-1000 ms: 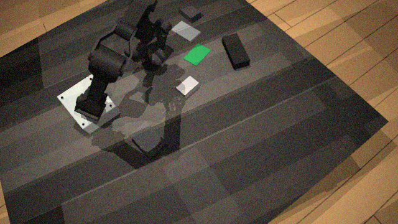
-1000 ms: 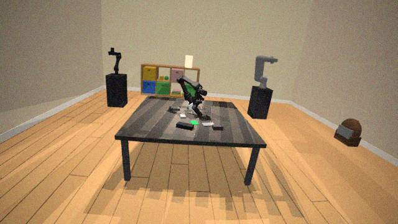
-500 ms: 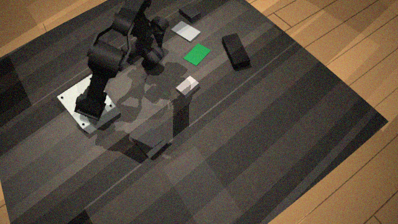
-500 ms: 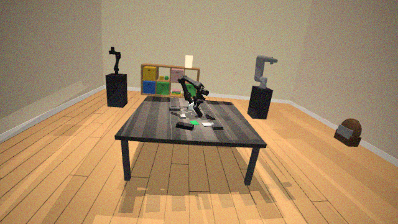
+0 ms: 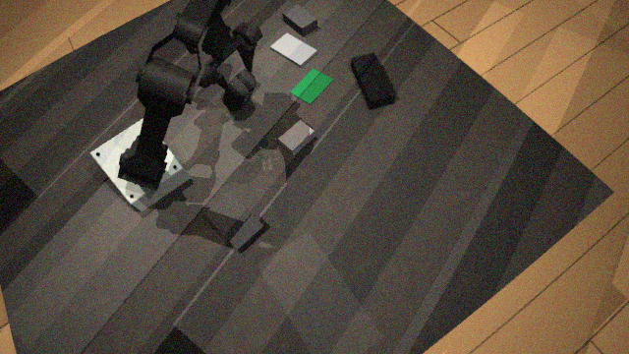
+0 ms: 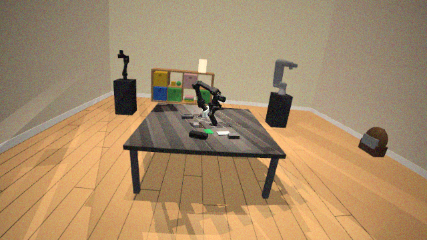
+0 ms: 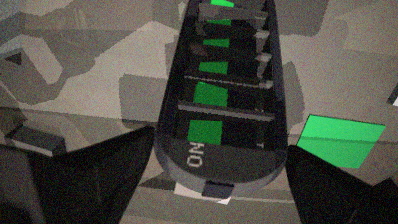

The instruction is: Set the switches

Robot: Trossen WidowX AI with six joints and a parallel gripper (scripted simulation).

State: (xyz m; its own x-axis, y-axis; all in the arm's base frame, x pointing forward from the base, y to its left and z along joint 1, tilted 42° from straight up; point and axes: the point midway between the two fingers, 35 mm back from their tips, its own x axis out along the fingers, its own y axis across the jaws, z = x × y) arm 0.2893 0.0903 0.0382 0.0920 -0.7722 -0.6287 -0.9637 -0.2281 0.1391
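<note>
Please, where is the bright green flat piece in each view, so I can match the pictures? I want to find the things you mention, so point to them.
Top: the green piece (image 5: 312,86) (image 6: 208,131) (image 7: 341,141) is above centre.
Exterior: on the tabletop, just below picture centre.
Wrist: right side, beyond the right-hand fingertip.
Shared landmark: the gripper (image 5: 239,110) (image 6: 214,123) (image 7: 220,144), whose fingers stand at both lower sides in the wrist view.
</note>
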